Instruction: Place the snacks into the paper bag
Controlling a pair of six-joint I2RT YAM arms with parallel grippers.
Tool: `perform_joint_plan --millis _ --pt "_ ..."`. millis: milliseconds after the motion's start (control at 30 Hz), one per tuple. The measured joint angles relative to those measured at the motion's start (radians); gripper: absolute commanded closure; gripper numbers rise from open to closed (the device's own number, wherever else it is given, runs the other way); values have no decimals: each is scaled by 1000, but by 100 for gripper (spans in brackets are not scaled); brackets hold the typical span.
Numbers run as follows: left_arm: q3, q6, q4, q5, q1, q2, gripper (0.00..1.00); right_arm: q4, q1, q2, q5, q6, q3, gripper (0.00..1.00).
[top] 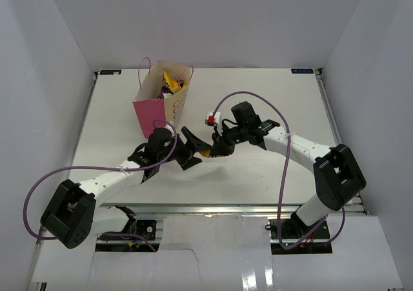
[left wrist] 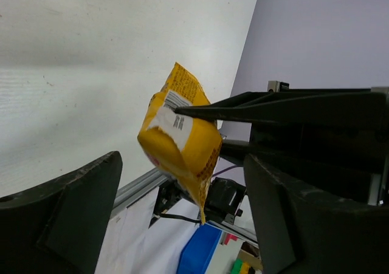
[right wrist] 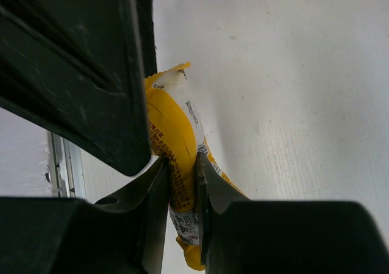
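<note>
The right hand [right wrist: 181,167] is pinched onto a yellow candy packet [left wrist: 179,141], holding it above the tabletop [top: 271,97] squarely between the wide-spread, empty fingers of the left hand [top: 192,149]. The packet's long axis runs across their closing line. The paper bag [top: 151,107] stands nearer the left hand.

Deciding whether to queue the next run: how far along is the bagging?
Done: several snacks already sit in the pink paper bag. In hand: the right gripper pinches a yellow candy packet, the left gripper open around it. Left: that packet has yet to reach the bag; no other loose snack shows on the table.
</note>
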Motion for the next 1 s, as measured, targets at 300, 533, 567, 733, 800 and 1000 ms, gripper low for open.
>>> perform_joint_plan --millis 300,533,567,733,800,1000 --pt "14 -43 8 -10 -3 35 38 13 39 -2 25 46 1 87" --pt "24 -55 10 -14 -3 40 73 21 39 -18 24 56 0 80" --pt "25 -56 9 -14 -3 41 79 23 39 -19 24 55 0 75" --pt "26 -45 7 -14 -3 40 91 24 38 -19 20 57 0 51" --pt "26 -32 1 -18 -3 35 94 24 38 -19 13 58 0 43" --pt "109 93 -175 -81 -2 -15 98 -2 27 -50 -48 14 1 12"
